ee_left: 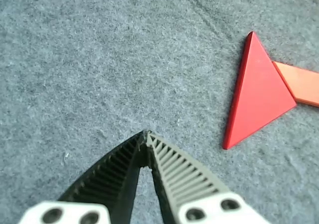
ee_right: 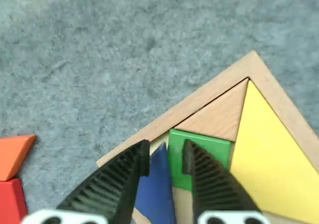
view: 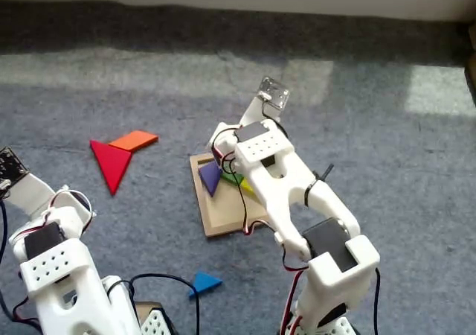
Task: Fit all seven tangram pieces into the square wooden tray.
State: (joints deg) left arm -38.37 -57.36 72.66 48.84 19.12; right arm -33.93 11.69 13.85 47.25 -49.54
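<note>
Because the rigid red triangle (ee_left: 259, 92) lies flat, its edges suit gripping; left pincer (ee_left: 147, 137) closed, right pincer (ee_right: 164, 157) narrowly parted.

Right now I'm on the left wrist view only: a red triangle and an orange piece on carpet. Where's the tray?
Observer: In the high view, the wooden tray lies to the right of the red triangle, under the right claw.
Operator: What's in it?
Observer: A yellow triangle, a green piece and a dark blue piece.
Operator: Any other loose pieces?
Observer: A small blue triangle lies alone on the carpet, off the tray's near corner.
</note>
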